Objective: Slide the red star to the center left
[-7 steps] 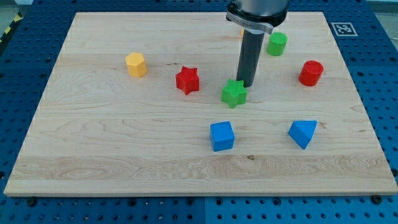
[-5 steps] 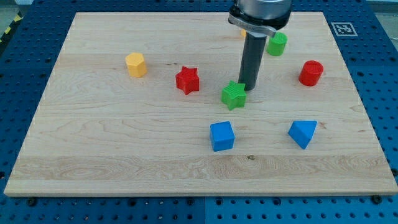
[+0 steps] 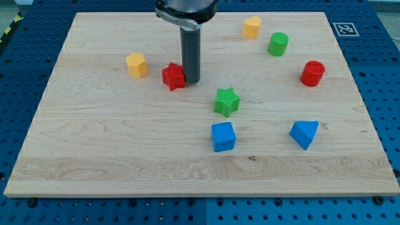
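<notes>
My tip point(image 3: 190, 82) rests on the wooden desk point(image 3: 94, 156) and touches the right side of the red star point(image 3: 173, 76), which lies in the upper half of the desk, left of the middle and well short of the left edge. The arm carries no gripper, only the dark rod, so there are no jaws to report as apart or together.

Just beyond the star, toward the left edge, sits a yellow hexagonal block point(image 3: 136, 64), near but not touching it. A green star point(image 3: 227, 102) lies below and to the right of my tip, about mid-desk, and a blue cube point(image 3: 223, 137) stands just below that, toward the bottom edge. A blue triangular block point(image 3: 304, 134) lies nearer the bottom right corner. Along the right side stands a red cylinder point(image 3: 312, 73). Near the top edge, right of the middle, are a second yellow block point(image 3: 252, 27) and a green cylinder point(image 3: 278, 44), close together.
</notes>
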You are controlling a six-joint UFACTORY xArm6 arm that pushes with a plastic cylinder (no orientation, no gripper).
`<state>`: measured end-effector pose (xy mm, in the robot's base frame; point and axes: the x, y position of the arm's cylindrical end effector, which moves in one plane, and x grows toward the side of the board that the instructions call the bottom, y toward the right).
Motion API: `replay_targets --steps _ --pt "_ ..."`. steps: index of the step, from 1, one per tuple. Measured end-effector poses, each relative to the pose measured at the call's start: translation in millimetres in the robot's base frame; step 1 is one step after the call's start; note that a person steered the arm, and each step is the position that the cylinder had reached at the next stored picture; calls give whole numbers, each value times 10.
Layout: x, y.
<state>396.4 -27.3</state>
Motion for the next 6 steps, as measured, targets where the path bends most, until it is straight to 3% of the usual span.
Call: replay_targets --steps 3,6 --pt "-140 -889" --pt "4 -1041"
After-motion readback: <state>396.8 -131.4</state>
